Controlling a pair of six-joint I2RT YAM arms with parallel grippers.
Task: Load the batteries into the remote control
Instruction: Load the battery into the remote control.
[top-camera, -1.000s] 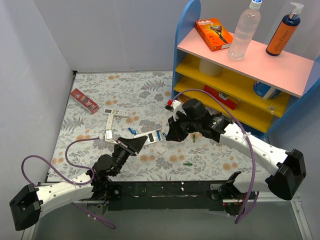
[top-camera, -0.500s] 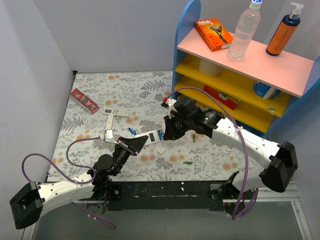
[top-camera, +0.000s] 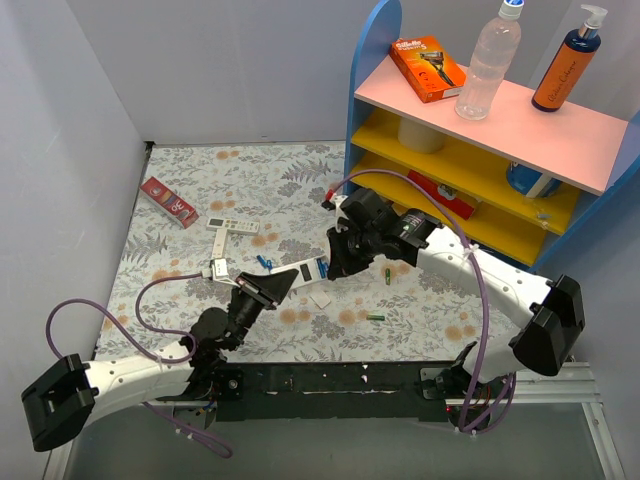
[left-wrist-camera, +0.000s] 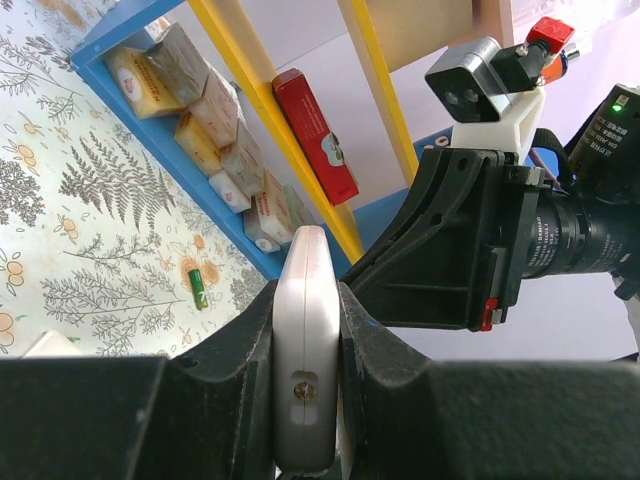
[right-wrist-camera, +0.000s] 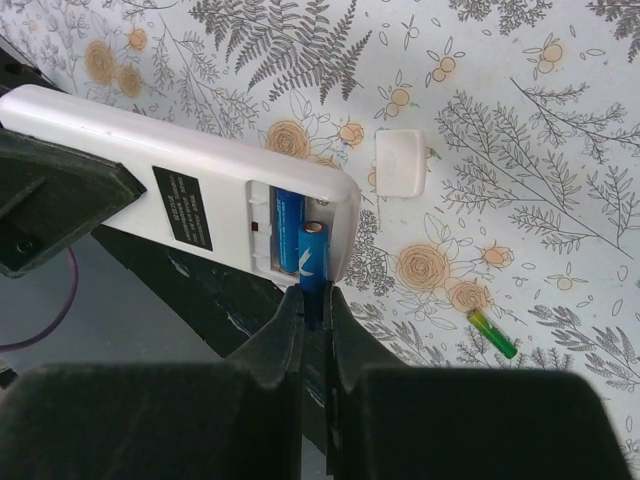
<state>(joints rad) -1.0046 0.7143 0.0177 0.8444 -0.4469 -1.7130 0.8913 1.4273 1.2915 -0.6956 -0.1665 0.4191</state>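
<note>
Left claw state: my left claw (left-wrist-camera: 305, 330) is closed on the remote control (left-wrist-camera: 303, 400), one finger pressed to each broad face.
Reason for this hold: gripping by the faces leaves the battery recess uncovered and lifts the body off the floral mat (top-camera: 200, 180), so the other claw can reach the open end.
Remote relative to left claw: clamped between the fingers, running straight out past the fingertips toward my right claw.
Right claw state: my right claw (right-wrist-camera: 315, 305) is almost fully closed, pinching the near end of a blue battery (right-wrist-camera: 311, 262).
Reason for this hold: holding only the tail end keeps my fingers outside the body while the cell's length goes forward.
Remote relative to right claw: directly ahead of the fingertips, with its end almost touching them and the battery recess (right-wrist-camera: 290, 235) facing me.
Held cell position: lengthwise over the slot on the right of the recess. I cannot tell whether it is pressed fully home.
Neighbouring slot: a second blue battery (right-wrist-camera: 287, 230) lies in the recess, just left of the held one.
Step judged: seating the held cell. Closing the back is not yet done.
Cover: a small white cover (right-wrist-camera: 402, 162) lies on the mat beyond the remote's end, ahead and right of my right claw, apart from both claws.
Spare cell: a green battery (right-wrist-camera: 492, 334) lies on the mat to the right of my right claw, apart from it.
Risk judged: letting go before the cell is flat may let it spring out.
</note>
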